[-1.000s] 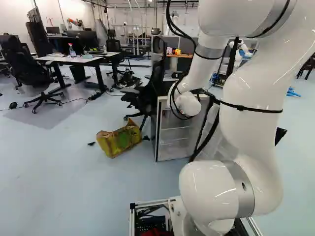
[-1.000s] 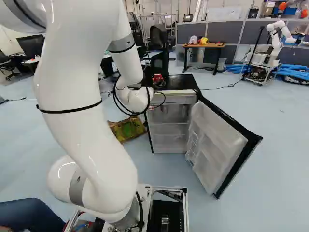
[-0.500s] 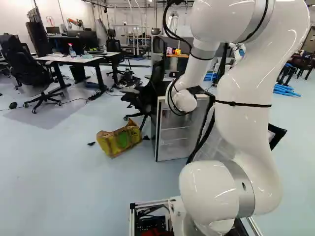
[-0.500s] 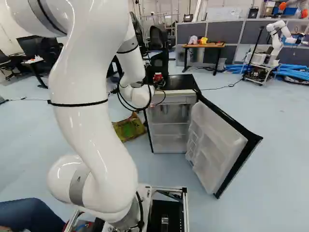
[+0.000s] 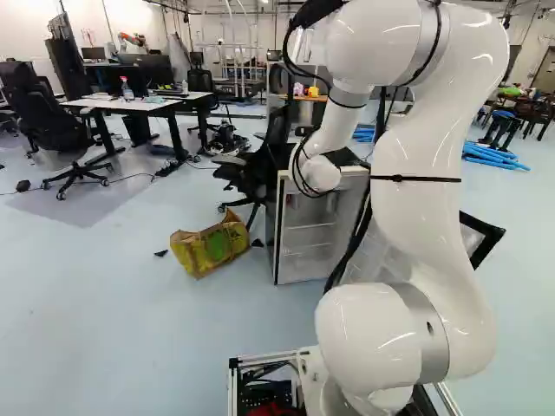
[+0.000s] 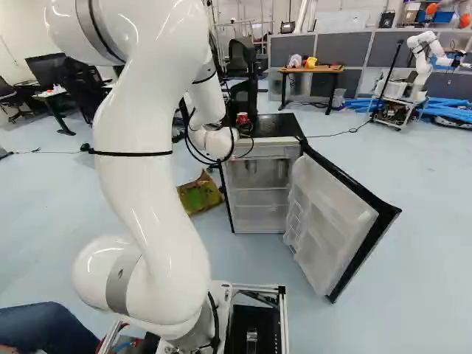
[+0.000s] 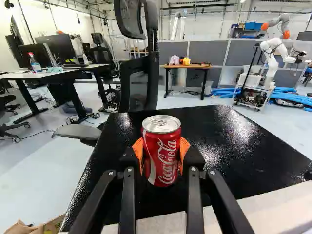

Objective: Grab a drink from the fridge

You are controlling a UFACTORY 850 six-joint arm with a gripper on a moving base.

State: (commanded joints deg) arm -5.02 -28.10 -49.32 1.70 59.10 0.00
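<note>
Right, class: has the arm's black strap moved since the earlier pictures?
Yes: in the left base view, the black strap has shifted left and slightly up relative to the arm's lowest joint.

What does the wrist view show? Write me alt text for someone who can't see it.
Black gripper holding a red drink can upright between its orange pads, over the fridge's black top. Beyond are an office chair, desks and another robot.

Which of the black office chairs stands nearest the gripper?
The chair right beside the fridge, just beyond the red can in the gripper; the others stand by the desks.
</note>
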